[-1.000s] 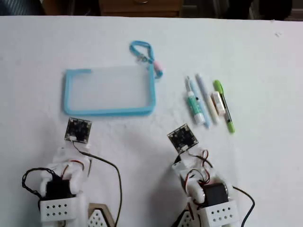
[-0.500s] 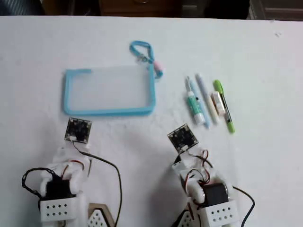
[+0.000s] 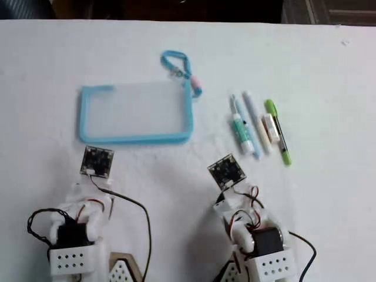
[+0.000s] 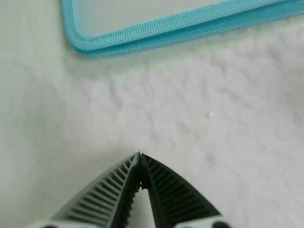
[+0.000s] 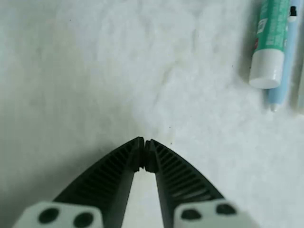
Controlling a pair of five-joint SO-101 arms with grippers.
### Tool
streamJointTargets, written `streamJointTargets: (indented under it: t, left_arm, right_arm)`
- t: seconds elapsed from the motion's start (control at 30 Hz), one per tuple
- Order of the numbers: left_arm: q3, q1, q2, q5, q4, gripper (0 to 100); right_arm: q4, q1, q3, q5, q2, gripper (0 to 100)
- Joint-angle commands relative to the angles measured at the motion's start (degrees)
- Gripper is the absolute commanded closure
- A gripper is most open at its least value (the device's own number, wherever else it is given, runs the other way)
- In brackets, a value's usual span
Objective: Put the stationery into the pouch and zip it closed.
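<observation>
Left gripper (image 4: 140, 159) and right gripper (image 5: 144, 145) pinched empty; pens (image 3: 251, 123) lie packed together, so a grab risks scattering neighbours.

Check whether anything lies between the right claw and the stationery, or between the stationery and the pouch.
Nothing visible does. Only bare white table separates the shut right claw from the glue stick and pens, and only bare table lies between those and the blue pouch.
</observation>
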State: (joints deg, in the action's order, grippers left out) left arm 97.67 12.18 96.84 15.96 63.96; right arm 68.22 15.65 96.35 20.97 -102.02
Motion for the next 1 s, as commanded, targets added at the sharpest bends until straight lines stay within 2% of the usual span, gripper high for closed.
streamJointTargets:
  t: [0.0, 0.37, 0.97]
  left_arm:
    - [-0.4, 0.1, 0.7, 0.4, 0.3, 97]
    - [-0.4, 0.1, 0.7, 0.4, 0.3, 97]
    - [-0.4, 0.1, 0.7, 0.4, 0.3, 97]
  right_arm:
    - [0.0, -0.5, 0.5, -0.4, -0.2, 98.1]
    - [-8.0, 0.7, 0.5, -0.4, -0.2, 98.1]
    - [-6.5, 0.9, 0.5, -0.4, 0.2, 98.1]
